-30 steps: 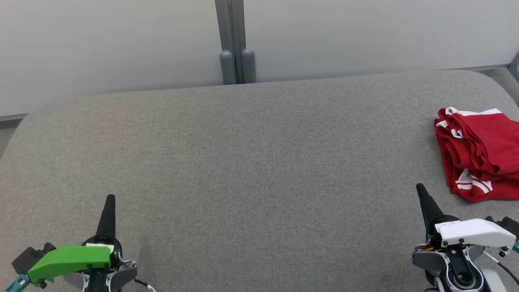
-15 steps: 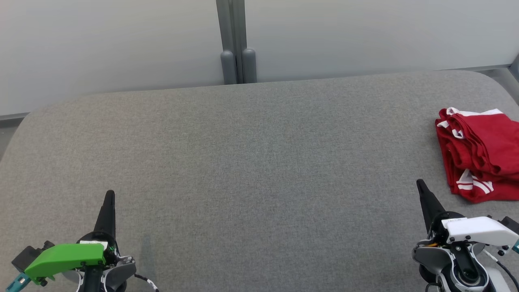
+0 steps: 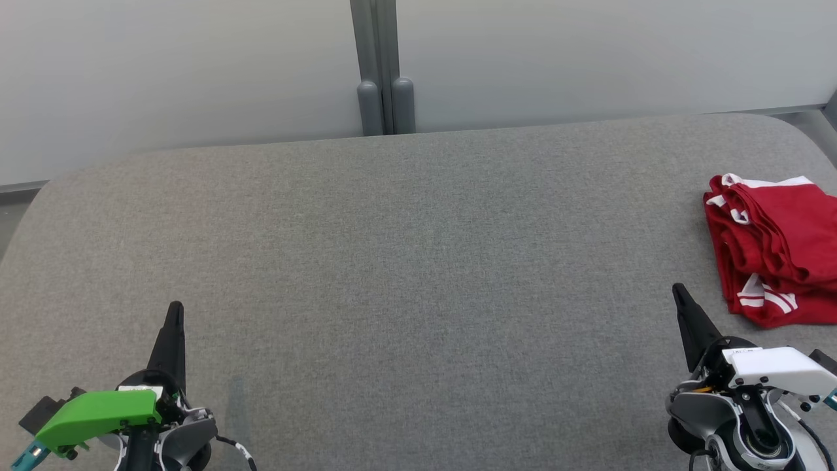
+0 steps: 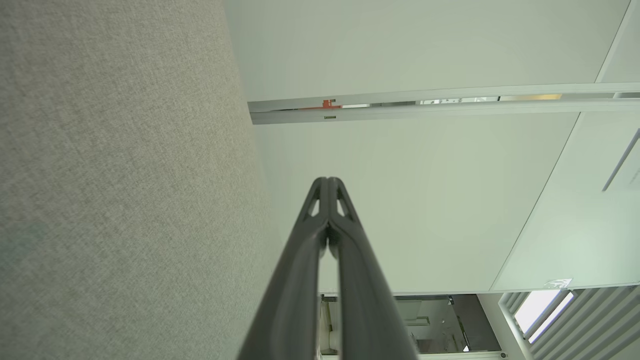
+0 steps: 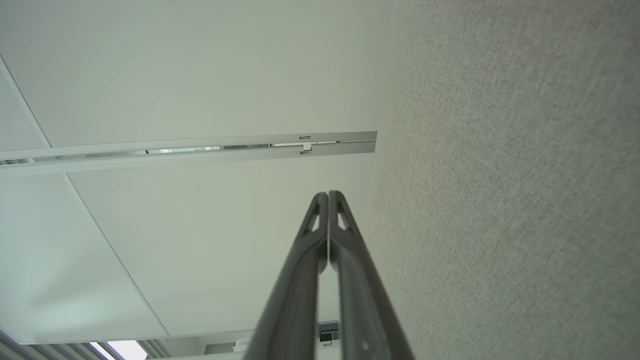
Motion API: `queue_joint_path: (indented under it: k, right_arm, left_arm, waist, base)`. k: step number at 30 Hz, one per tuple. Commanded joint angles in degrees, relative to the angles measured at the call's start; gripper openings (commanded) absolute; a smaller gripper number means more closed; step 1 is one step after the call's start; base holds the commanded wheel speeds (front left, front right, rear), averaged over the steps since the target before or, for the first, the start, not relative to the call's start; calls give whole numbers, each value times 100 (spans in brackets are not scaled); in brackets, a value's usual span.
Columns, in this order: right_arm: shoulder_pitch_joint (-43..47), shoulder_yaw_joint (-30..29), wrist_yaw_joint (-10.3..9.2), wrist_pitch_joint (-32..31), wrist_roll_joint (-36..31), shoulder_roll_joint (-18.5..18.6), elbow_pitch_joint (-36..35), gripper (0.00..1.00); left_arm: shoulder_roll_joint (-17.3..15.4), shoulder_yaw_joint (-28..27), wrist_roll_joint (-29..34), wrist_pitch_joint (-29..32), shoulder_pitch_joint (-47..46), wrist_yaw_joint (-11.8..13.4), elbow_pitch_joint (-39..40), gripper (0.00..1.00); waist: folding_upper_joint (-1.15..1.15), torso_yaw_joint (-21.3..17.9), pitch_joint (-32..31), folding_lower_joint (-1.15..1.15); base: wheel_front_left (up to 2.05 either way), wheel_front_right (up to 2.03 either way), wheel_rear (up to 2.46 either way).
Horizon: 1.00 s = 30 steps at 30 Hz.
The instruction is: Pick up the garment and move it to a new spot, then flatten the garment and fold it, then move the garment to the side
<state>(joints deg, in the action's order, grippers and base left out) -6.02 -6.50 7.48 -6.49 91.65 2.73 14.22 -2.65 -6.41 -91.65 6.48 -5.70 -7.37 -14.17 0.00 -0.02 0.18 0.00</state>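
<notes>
The garment (image 3: 775, 245), red with white trim and stripes, lies folded at the right edge of the grey fabric surface (image 3: 418, 275), partly cut off by the head view's border. My right gripper (image 3: 678, 290) is at the lower right, just left of and nearer than the garment, apart from it, shut and empty. At the lower left sits my left gripper (image 3: 175, 306), shut with nothing in it. Both wrist views confirm this: the left gripper (image 4: 328, 180) and right gripper (image 5: 328, 193) have their fingertips pressed together.
A pale partition wall (image 3: 196, 72) with a grey post (image 3: 382, 72) stands behind the surface's far edge. The surface has rounded corners, and floor shows at the far left (image 3: 10, 209) and far right (image 3: 814, 121).
Both grippers have risen a little. The garment has stayed where it was.
</notes>
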Motion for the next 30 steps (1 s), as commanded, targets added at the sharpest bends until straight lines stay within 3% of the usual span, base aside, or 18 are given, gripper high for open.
queue_joint_path:
  k: [1,30]
  right_arm:
    - [-36,-15,2,-32,111,28,-42,0]
    - [-34,-12,2,-27,93,28,-40,0]
  left_arm:
    - [-42,-26,-103,29,-99,-22,22,0]
    - [-41,-22,-78,25,-84,-22,17,0]
  waist:
    - [0,2,0,0]
    - [0,2,0,0]
  base:
    - [0,0,0]
    - [0,0,0]
